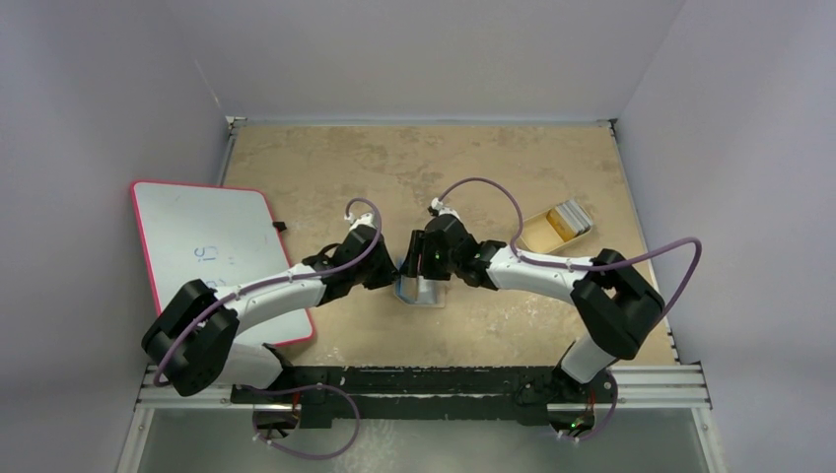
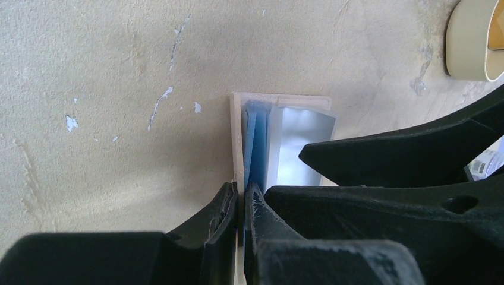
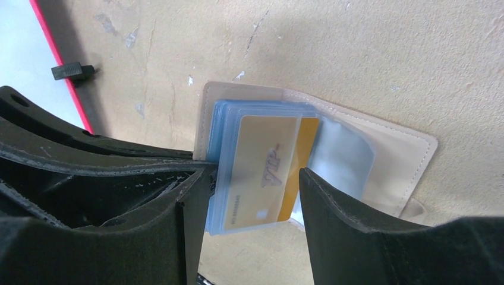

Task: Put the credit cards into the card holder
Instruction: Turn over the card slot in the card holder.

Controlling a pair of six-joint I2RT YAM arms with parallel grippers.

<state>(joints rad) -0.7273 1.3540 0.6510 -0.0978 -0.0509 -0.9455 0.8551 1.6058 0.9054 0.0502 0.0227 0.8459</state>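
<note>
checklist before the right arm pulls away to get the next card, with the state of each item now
1. Is the left gripper shut on the card holder edge: ok.
2. Has the right gripper let go: ok, its jaws stand open on either side of the gold card.
3. Is the gold card in a blue sleeve: ok, the sleeve covers most of it.
4. Is the card fully seated: cannot tell.
5. Are more cards waiting: ok, a stack of cards sits in the tray.
</note>
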